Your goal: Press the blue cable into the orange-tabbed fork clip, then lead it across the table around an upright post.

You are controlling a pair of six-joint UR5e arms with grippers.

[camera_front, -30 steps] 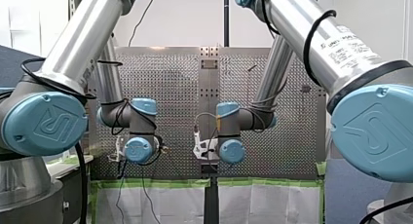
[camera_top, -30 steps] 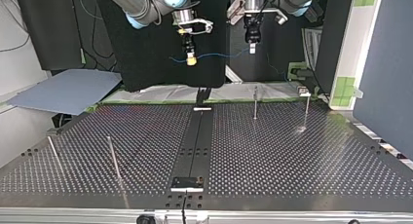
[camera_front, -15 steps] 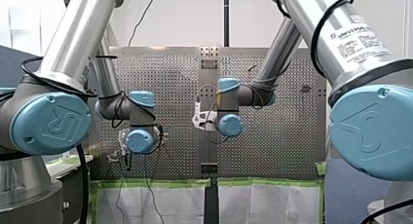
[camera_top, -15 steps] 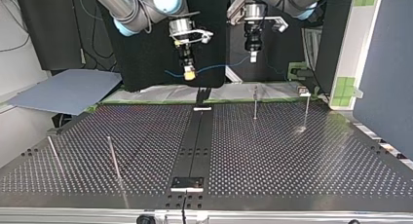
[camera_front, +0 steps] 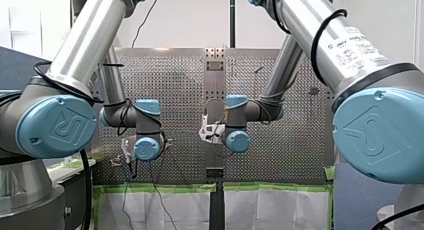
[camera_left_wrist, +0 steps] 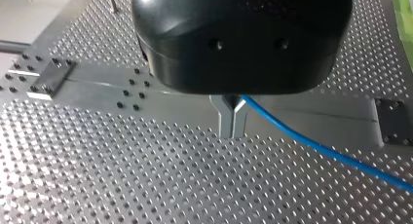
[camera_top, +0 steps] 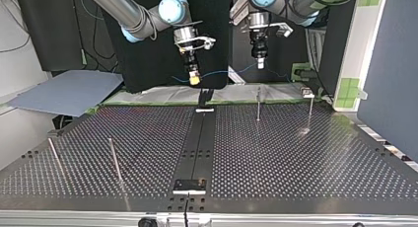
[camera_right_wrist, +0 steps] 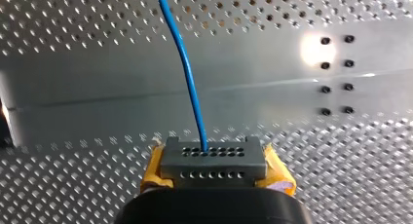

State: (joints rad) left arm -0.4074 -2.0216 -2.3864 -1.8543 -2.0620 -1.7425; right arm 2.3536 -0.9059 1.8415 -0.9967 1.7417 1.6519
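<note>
Shiny perforated metal table (camera_top: 296, 158); smooth, glossy blue cable (camera_right_wrist: 187, 73); bare polished metal posts (camera_top: 258, 104).

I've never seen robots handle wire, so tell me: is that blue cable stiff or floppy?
Probably floppy but slightly springy: the blue cable hangs in a shallow curve between my right gripper and my left gripper. Likely light: it looks thin, and ahead of the right fingers it runs unsupported with only a gentle bend.
</note>
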